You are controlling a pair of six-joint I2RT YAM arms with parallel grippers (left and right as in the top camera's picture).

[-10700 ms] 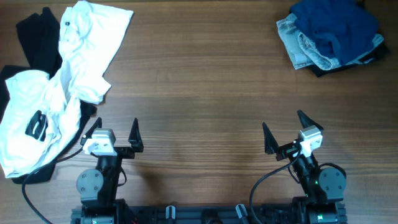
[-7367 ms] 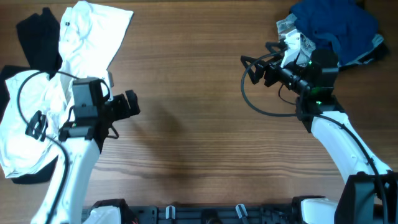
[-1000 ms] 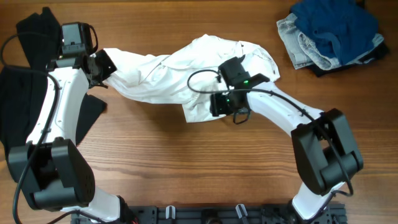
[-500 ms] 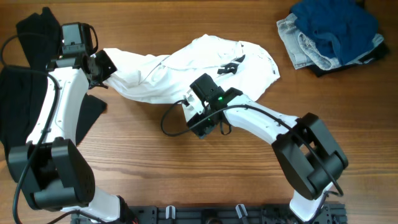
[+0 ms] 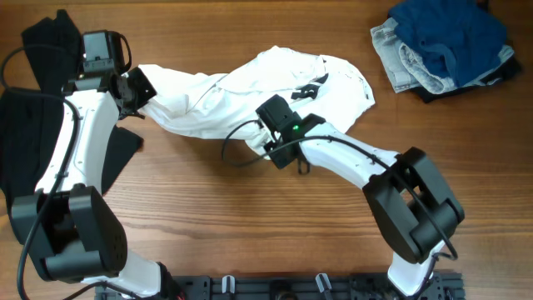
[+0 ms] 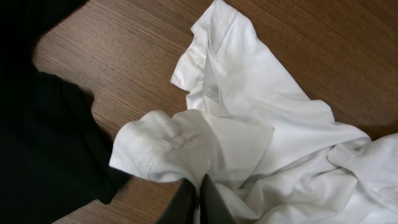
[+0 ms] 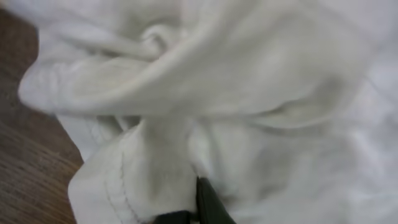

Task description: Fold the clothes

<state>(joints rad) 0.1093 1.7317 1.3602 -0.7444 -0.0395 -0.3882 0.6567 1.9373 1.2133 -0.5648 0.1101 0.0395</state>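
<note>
"White cloth is what the left gripper (image 6: 198, 198) is pinching, isn't it?"

"Yes. Its fingers are pressing together on a fold of the white shirt (image 6: 249, 118), just beside a hemmed sleeve end. From overhead it is holding that end at the left of the table, next to the black garment (image 5: 33, 142)."

"And the right gripper (image 7: 191, 211)?"

"Its fingertips are sitting close together with a thick seamed edge bunching out between them, so I am reading it as clamped on the shirt's hem. From above it is lying at the near edge of the cloth, around mid-table."

"How is the shirt lying between them?"

"It is stretching as a twisted, rumpled band across the wooden table (image 5: 250, 233), widening toward the far right. It is lying close beside the pile of blue and denim clothes (image 5: 441, 42) in the far right corner."

"How is it going to handle?"

"I am judging it light and limp, with nothing fragile about it. Thin knit like this is likely sagging and roping wherever nobody is holding it, and probably sliding easily on the smooth wood. The hems and seams are offering the firmest purchase. I am thinking a sleeve or shoulder seam for one gripper and a bottom hem corner for the other, pulling apart so the body is spreading flat instead of twisting"
</note>
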